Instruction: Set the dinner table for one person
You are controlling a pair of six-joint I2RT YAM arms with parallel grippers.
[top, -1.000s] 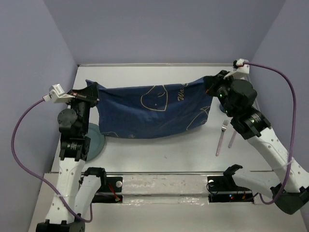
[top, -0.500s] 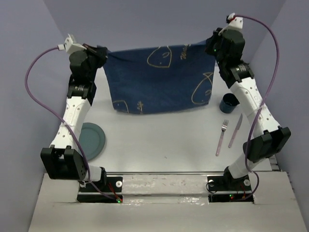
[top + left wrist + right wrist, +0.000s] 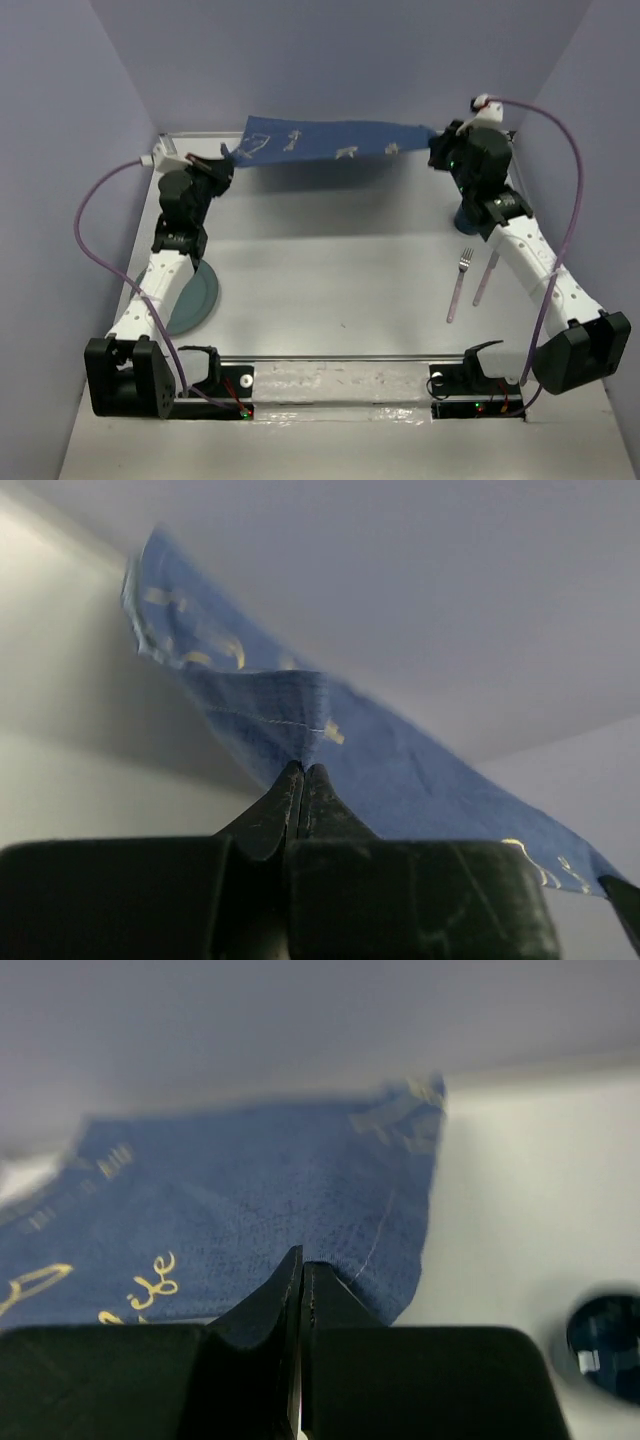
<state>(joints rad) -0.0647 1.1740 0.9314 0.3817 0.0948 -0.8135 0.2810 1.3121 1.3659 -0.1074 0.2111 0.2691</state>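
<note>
Blurred dark cup [image 3: 605,1345], half off-frame.

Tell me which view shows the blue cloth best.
Top external: the blue cloth shows end to end, held between left claw and right claw. Each wrist view shows the cloth from the corner its own claw pinches.

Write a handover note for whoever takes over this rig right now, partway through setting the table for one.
Grippers: the left gripper is shut on one end of the blue cloth; the right gripper is shut on the other end.
Cloth: stretched between them, raised over the far side of the table.
Others: plate at the left, fork and knife side by side at the right, cup beyond them.
Done: cloth lifted and spread.
Left: lay it flat, then place plate, cutlery, cup.
</note>
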